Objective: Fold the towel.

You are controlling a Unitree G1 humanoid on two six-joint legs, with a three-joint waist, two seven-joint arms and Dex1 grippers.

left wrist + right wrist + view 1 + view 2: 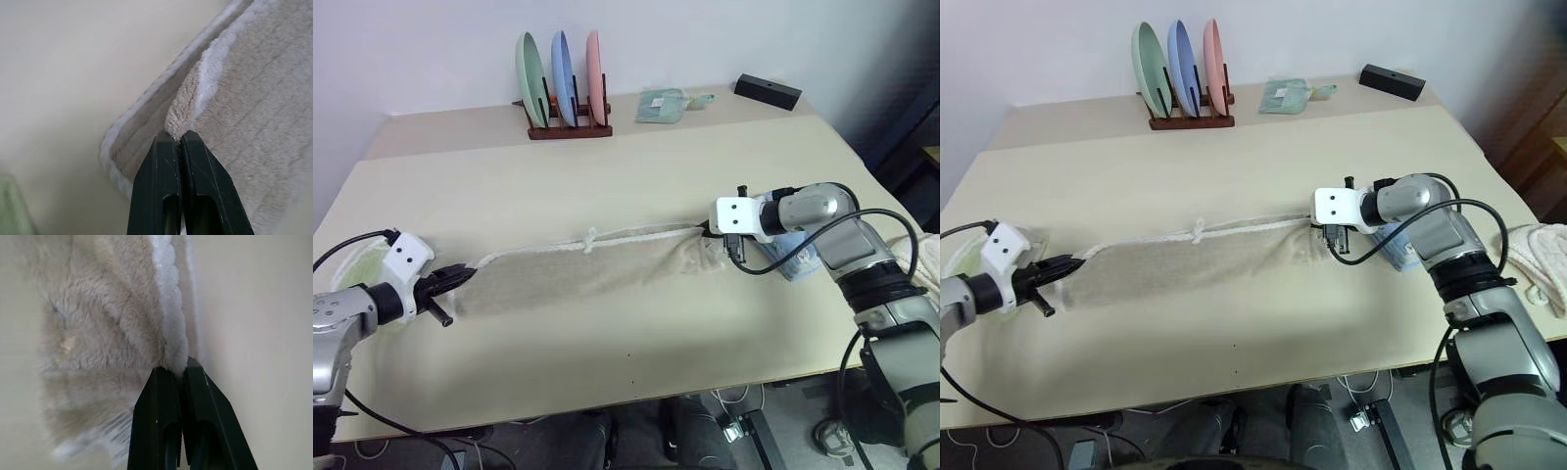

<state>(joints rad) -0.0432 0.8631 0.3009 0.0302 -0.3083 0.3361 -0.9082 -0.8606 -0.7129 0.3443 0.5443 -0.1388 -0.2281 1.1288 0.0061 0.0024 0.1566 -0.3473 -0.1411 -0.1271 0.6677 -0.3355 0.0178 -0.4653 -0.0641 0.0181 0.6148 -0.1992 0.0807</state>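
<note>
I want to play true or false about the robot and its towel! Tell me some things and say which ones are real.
1. Both tools are pinching the towel. True: the left tool holds one end and the right tool the other.
2. The towel is rolled into a ball. False: it is stretched out long between the two tools.
3. Three plates stand in a rack at the far side of the table. True.
4. The plates are all red. False: one is green, one blue, one pink.
5. A black box sits on the towel. False: it sits at the table's far corner, away from the towel.
</note>
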